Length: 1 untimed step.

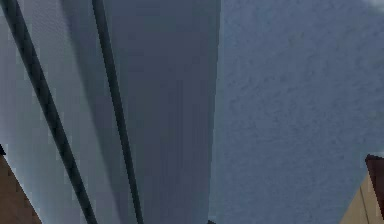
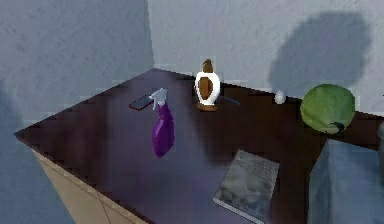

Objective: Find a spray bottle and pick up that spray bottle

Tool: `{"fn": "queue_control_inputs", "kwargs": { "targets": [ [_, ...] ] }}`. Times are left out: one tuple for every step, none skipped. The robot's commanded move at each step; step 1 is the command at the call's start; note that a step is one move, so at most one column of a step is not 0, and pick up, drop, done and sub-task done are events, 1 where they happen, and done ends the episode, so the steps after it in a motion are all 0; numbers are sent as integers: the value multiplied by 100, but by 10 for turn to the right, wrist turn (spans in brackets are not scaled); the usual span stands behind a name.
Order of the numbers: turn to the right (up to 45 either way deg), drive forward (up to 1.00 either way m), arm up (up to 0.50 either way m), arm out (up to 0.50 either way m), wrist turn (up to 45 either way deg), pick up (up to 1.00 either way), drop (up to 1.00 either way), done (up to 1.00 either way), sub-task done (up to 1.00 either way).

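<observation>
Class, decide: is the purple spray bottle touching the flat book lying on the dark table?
Apart. The arm side view shows bare tabletop between the spray bottle and the book.

**Room around the spray bottle**

You have bare countertop [image 2: 95, 125] on the arm side view's left of the spray bottle [image 2: 162, 130], and more between it and the counter's near edge. Just behind the bottle lies a small flat dark thing [image 2: 140, 102]. Farther back, toward the view's right, stands a white-and-brown bottle [image 2: 208, 85]. Beyond that, a small white ball [image 2: 280, 97] and a round green thing [image 2: 329, 108] sit near the wall [image 2: 250, 40]. Nearer, on the right, lie a book [image 2: 248, 184] and a grey box [image 2: 345, 185].
</observation>
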Motion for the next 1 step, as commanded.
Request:
{"fn": "queue_control_inputs", "kwargs": {
  "targets": [
    [0,0,50,0,0,0,0,0,0]
  ]
}}
